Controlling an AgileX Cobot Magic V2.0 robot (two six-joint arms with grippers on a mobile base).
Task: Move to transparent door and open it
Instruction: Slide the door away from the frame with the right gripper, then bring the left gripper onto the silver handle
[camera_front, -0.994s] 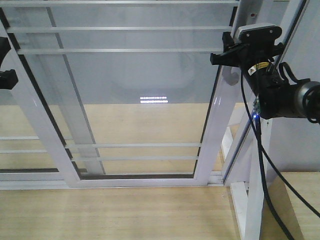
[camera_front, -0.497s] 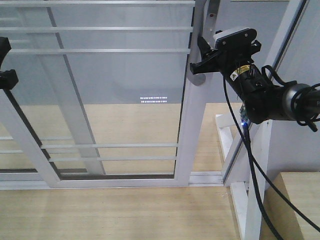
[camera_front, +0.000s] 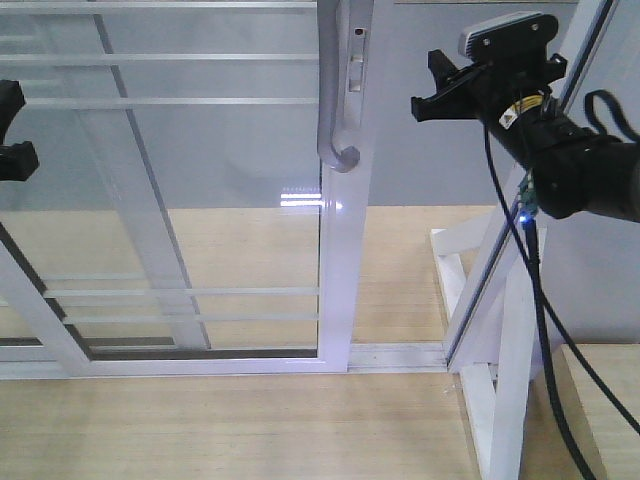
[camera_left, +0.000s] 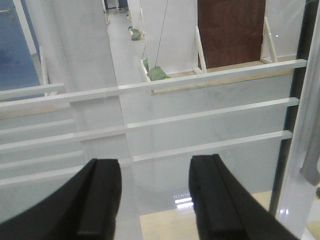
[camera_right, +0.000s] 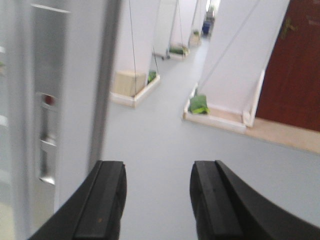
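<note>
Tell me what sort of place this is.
Probably an indoor test hall with mock-up rooms: a sliding transparent door, free-standing white partitions on wooden bases, and a brown door.

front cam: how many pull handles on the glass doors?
1. A curved grey handle on the stile of the sliding door, left of the right gripper. The panel behind shows none, but its edges run out of frame.
</note>
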